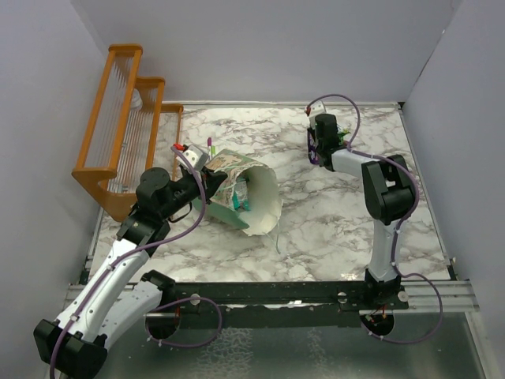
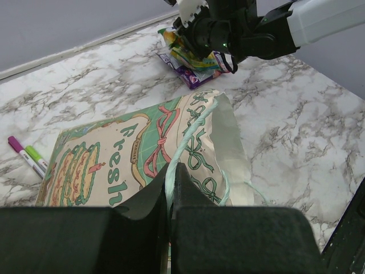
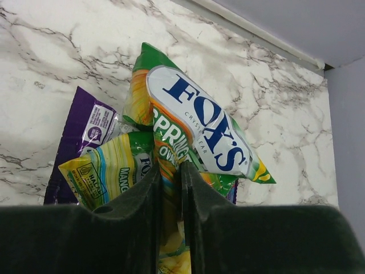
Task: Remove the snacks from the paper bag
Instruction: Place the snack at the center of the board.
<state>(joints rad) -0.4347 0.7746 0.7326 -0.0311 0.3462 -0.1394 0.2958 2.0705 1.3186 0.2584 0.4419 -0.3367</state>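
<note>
Your right gripper (image 3: 170, 171): pinching green Fox's packet (image 3: 199, 128); thin-edge hold may slip. Your left gripper (image 2: 171, 174): clamped on paper bag's cord handle; pulling could tear it.

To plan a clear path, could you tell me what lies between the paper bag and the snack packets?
Nothing: only bare marble table separates the paper bag from the snack packets, shown in the left wrist and top views.
</note>
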